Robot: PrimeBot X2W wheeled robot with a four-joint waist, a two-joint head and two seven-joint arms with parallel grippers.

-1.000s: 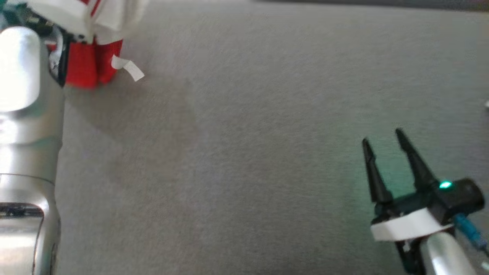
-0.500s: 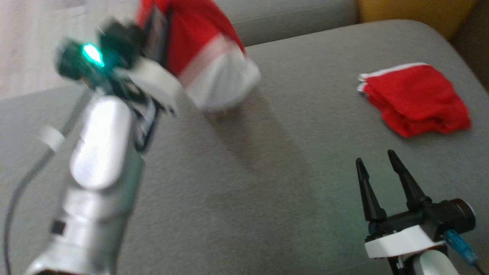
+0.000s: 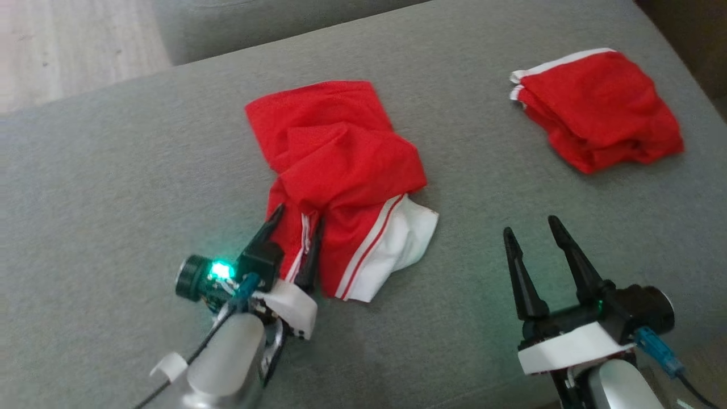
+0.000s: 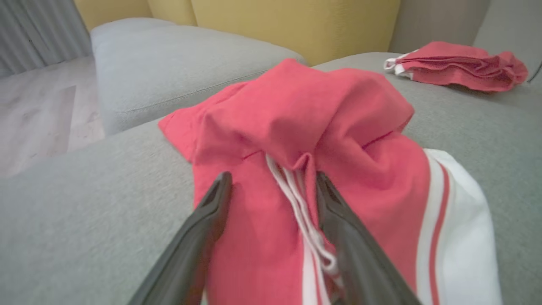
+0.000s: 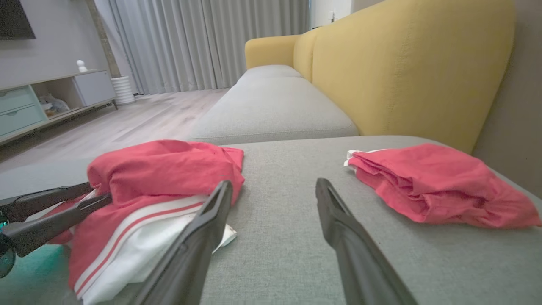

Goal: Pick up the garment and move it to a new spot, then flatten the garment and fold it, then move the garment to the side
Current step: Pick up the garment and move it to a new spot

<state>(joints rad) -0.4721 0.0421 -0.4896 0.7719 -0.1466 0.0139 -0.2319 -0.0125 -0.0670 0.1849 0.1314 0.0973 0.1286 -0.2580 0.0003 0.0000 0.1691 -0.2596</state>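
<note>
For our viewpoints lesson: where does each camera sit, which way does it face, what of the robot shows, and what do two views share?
Head view: head, looking down on grey fabric sofa seat; left gripper, right gripper show.
Left wrist view: left wrist, facing the crumpled red-and-white cloth garment; own fingers.
Right wrist view: right wrist, facing the yellow sofa back; own fingers.
Shared by all: folded red cloth garment.

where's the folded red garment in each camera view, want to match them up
Head view: the folded red garment lies at the upper right.
Left wrist view: upper right, far beyond the crumpled garment.
Right wrist view: middle right, near the edge.
Shared landmark: the crumpled garment, red with white stripes, lies to its left in all three views.
</note>
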